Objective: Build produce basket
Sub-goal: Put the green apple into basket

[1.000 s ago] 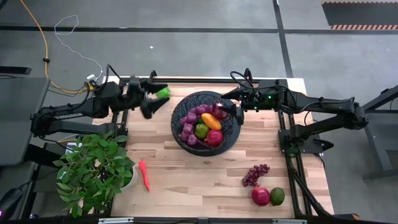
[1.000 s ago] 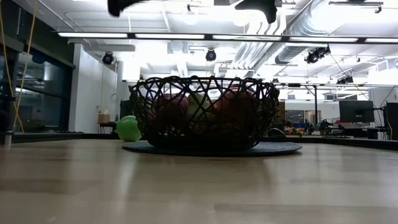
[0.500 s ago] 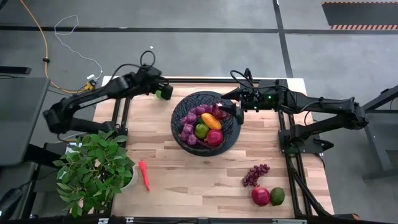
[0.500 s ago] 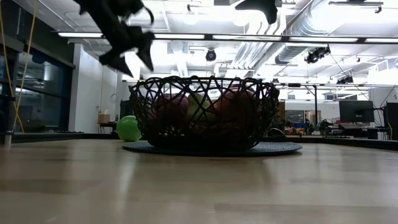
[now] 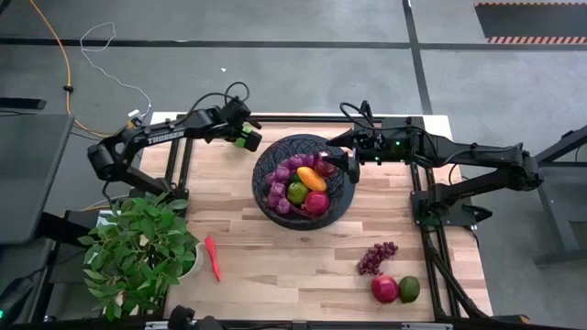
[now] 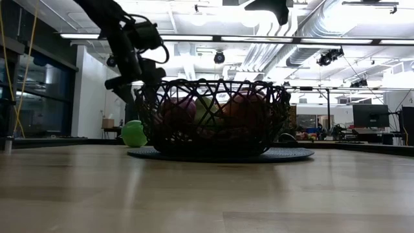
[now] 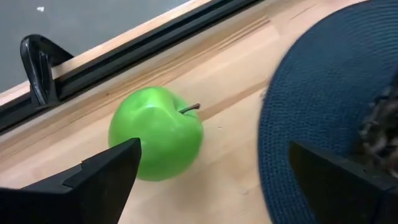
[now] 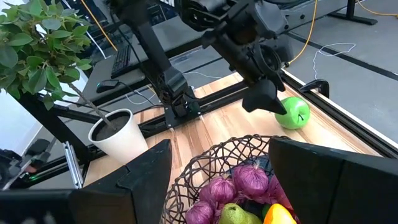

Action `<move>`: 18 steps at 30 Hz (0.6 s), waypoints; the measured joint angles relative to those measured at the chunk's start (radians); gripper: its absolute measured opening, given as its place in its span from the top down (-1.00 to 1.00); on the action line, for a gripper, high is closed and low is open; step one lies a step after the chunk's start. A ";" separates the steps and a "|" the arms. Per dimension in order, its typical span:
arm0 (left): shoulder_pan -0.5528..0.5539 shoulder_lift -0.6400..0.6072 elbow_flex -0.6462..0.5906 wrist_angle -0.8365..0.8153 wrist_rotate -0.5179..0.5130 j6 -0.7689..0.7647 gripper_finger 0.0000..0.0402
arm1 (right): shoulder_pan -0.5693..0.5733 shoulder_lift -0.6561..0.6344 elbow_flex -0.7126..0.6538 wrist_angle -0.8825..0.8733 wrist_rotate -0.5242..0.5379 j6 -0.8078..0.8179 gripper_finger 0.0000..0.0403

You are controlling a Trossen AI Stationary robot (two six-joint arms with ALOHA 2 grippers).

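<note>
Glossy round green apple (image 7: 156,132); woven-mesh basket (image 5: 263,170)

The left arm reaches far across, its hand (image 5: 244,138) low down with both fingers (image 7: 102,177) spread wide apart. The right arm stretches in from the other side, and its hand (image 5: 349,168) hangs up high. Its fingers (image 8: 146,180) look partly open, I think.

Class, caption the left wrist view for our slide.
Open left pincer hovers over a green apple beside the dark mat.
</note>
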 joint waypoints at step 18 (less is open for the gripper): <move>0.081 0.047 0.000 0.018 -0.017 0.010 -0.99 | 0.000 0.000 0.000 0.000 0.000 0.000 -0.23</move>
